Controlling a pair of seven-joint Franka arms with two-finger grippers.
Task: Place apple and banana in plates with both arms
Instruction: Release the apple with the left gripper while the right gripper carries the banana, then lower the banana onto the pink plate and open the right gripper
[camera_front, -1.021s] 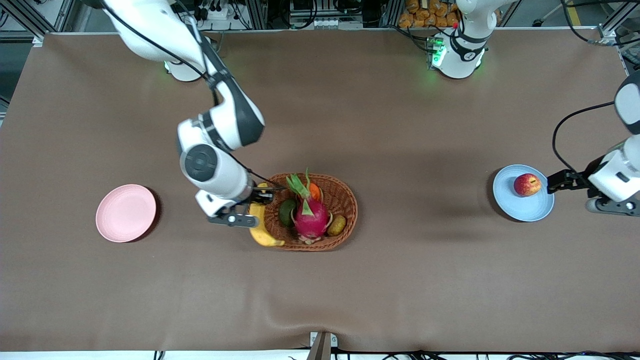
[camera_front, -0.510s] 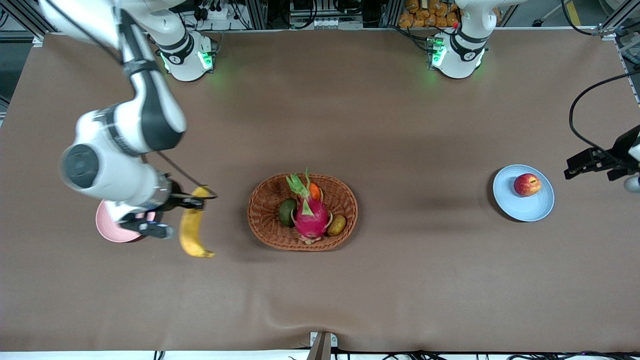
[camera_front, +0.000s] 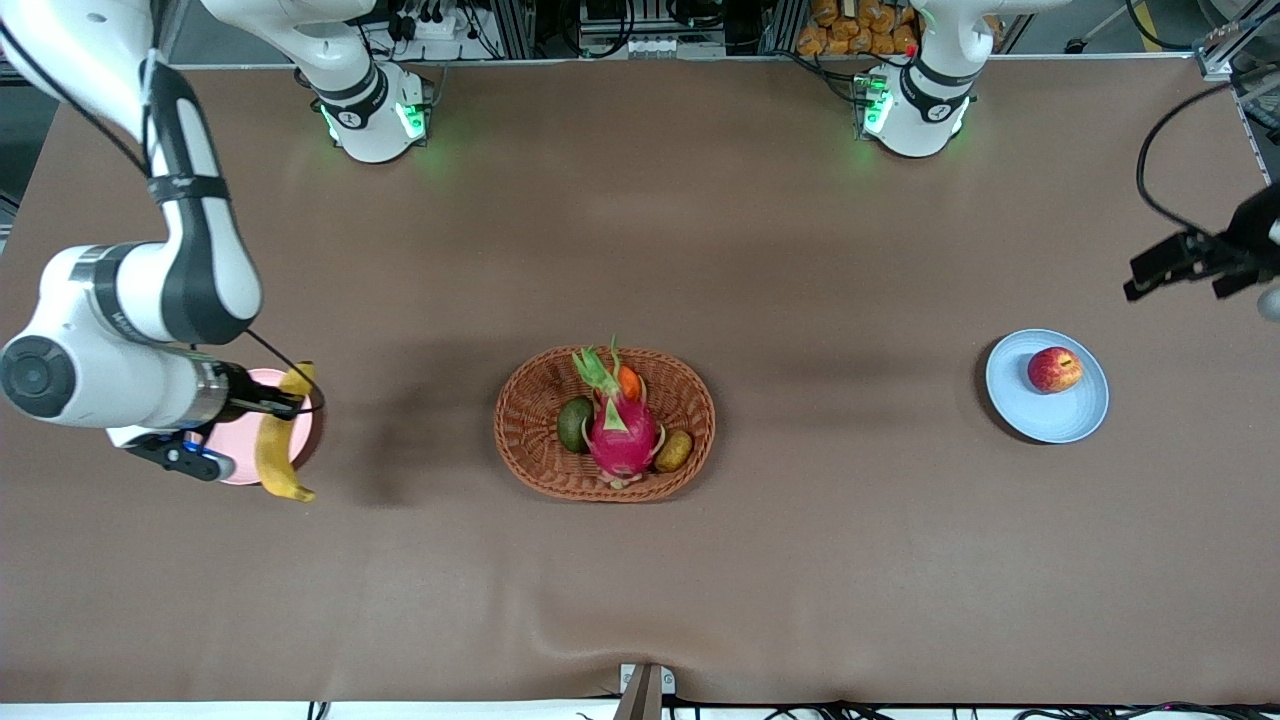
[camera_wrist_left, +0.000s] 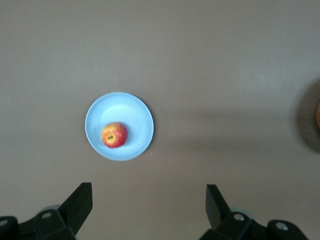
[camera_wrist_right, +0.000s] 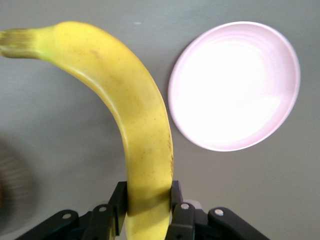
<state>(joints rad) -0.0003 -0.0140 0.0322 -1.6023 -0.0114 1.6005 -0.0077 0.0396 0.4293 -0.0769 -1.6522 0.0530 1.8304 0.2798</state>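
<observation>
Brown desk (camera_front: 800, 560) carries a basket (camera_front: 605, 424) between a pink plate (camera_front: 240, 470) and a blue plate (camera_front: 1047, 386) holding the apple (camera_front: 1054, 369). Right gripper (camera_front: 285, 405), jaws clamping the banana (camera_front: 278, 440), hangs over the pink plate's edge. Left gripper (camera_wrist_left: 149, 202), jaws wide, hovers above bare desk near the blue plate.

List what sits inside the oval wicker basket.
The oval wicker basket holds a pink dragon fruit, a green avocado, a brown kiwi and a small orange fruit partly covered by the dragon fruit's leaves.
</observation>
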